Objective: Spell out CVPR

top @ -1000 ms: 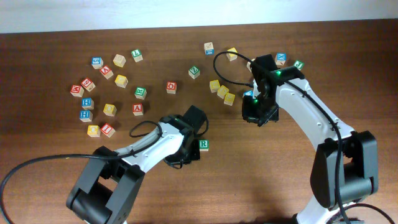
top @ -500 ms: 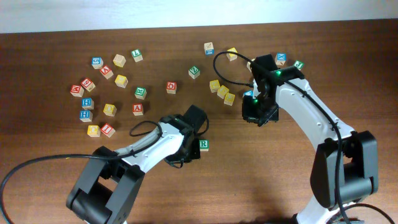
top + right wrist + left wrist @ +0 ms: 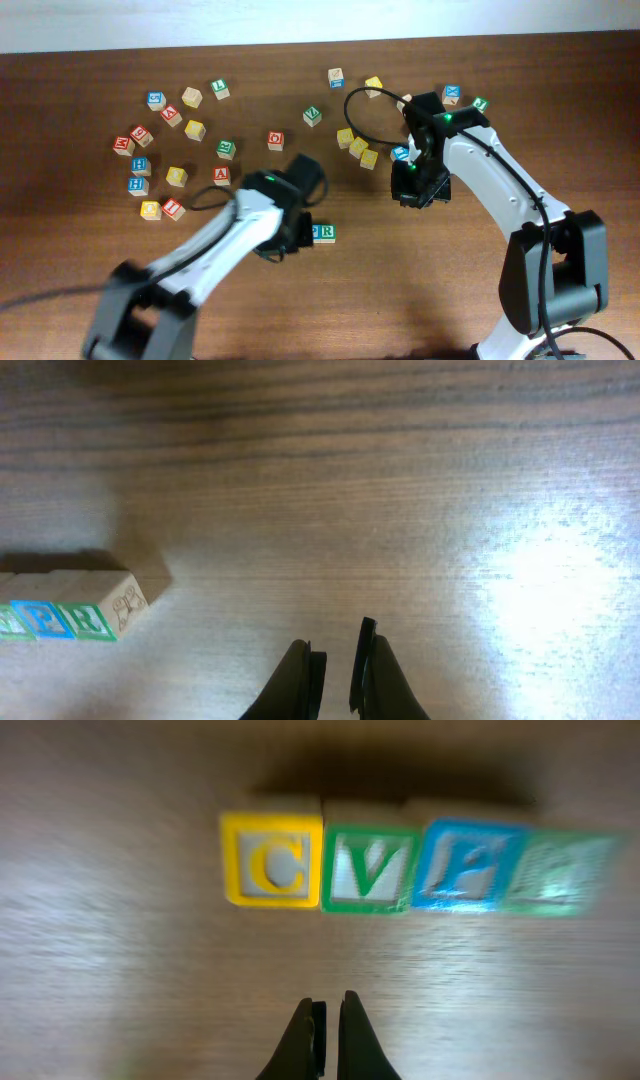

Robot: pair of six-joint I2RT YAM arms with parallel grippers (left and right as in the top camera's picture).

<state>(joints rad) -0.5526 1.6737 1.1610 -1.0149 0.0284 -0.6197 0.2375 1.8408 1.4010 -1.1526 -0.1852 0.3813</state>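
The table is seen whole only from overhead, where the left arm hides most of the CVPR row. The left wrist view alone shows all four cubes touching, the row's long axis left to right, just beyond the left gripper. Its jaws are nearly closed, gripping nothing. The right gripper is slightly parted, empty.

Left arm blurred beside the R cube
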